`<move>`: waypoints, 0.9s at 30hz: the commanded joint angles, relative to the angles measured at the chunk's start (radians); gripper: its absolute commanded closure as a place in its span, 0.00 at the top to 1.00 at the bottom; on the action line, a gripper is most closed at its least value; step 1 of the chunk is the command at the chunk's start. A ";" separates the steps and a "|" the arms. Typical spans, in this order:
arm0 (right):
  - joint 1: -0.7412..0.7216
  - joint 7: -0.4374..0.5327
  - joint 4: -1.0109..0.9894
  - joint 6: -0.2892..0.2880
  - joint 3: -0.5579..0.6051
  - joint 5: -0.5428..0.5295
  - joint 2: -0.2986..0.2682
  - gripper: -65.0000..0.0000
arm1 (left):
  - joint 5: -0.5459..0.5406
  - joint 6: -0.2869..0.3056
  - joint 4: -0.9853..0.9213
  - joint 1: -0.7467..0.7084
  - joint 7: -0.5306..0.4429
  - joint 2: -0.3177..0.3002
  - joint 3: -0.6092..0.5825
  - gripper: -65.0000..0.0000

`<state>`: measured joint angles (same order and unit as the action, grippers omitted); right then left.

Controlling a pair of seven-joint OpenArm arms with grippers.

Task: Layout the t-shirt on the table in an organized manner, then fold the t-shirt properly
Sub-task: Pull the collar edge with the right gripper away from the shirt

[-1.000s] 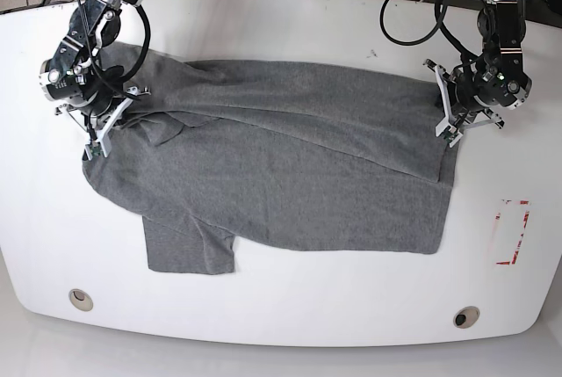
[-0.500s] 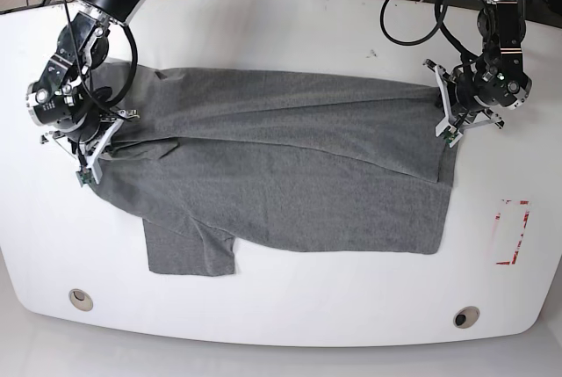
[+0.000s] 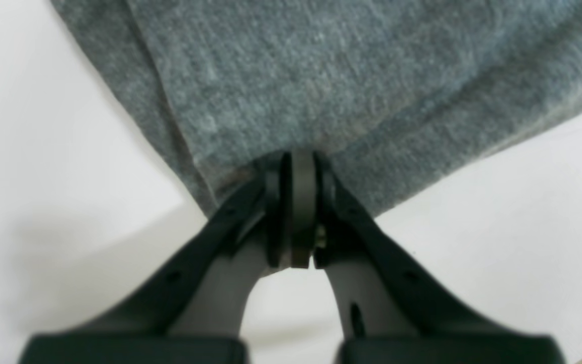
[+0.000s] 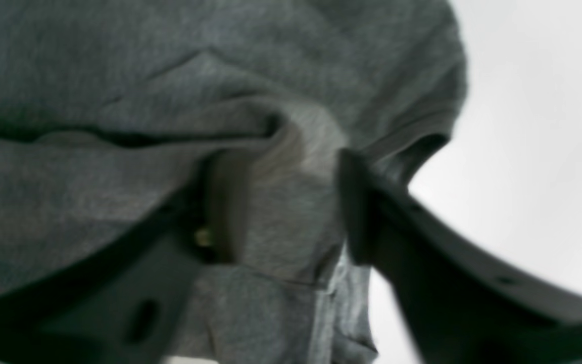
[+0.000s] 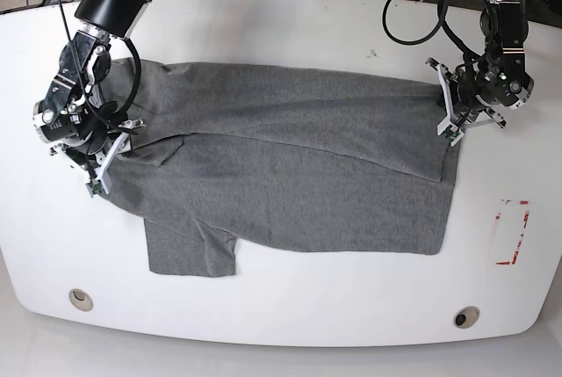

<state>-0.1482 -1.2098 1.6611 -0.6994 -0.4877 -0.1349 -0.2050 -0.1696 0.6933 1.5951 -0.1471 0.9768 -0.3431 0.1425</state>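
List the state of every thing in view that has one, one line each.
t-shirt: spread across the table, still wrinkled, upper layer folded over, one sleeve flat toward the near edge.
left gripper: shut on the t-shirt's edge.
right gripper: jaws apart, nothing between them.
table: bare around the shirt, red-and-white sticker on it.

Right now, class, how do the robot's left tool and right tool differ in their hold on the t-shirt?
The left tool is pinched shut on an edge of the t-shirt; the right tool stands parted, with nothing between its fingers. In the base view, the left tool sits at the picture's right end of the shirt, the right tool at its left end. The left is at the cloth, the right above it.
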 commanded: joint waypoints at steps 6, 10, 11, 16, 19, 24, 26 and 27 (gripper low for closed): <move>0.011 0.014 0.030 0.001 -0.024 -0.012 -0.078 0.76 | 0.055 0.005 -0.014 -0.018 0.087 -0.007 -0.002 0.00; 0.091 0.008 0.109 0.001 -0.101 -0.013 -0.067 0.76 | 0.055 0.005 -0.014 -0.016 0.087 -0.007 -0.001 0.00; 0.108 0.006 0.121 0.001 -0.113 -0.013 -0.057 0.76 | 0.055 0.005 -0.014 -0.015 0.087 -0.007 -0.001 0.00; 0.174 0.005 0.142 0.001 -0.202 -0.012 0.002 0.76 | 0.055 0.005 -0.014 -0.013 0.087 -0.007 -0.001 0.00; 0.190 0.008 0.132 0.001 -0.242 -0.007 0.014 0.76 | 0.055 0.005 -0.014 -0.013 0.087 -0.007 -0.001 0.00; 0.210 0.015 0.086 0.001 -0.266 -0.013 0.014 0.76 | 0.055 0.005 -0.014 -0.015 0.087 -0.007 -0.001 0.00; 0.213 0.029 0.067 0.001 -0.271 -0.013 0.014 0.76 | 0.055 0.005 -0.014 -0.015 0.087 -0.007 -0.001 0.00; 0.213 0.040 0.054 0.001 -0.271 -0.013 0.014 0.75 | 0.055 0.005 -0.014 -0.015 0.087 -0.007 -0.001 0.00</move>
<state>0.0753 -1.2045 1.7184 -0.6991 -0.7559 -0.1352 -0.1761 -0.1650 0.6933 1.5951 -0.1463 0.9783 -0.3428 0.1432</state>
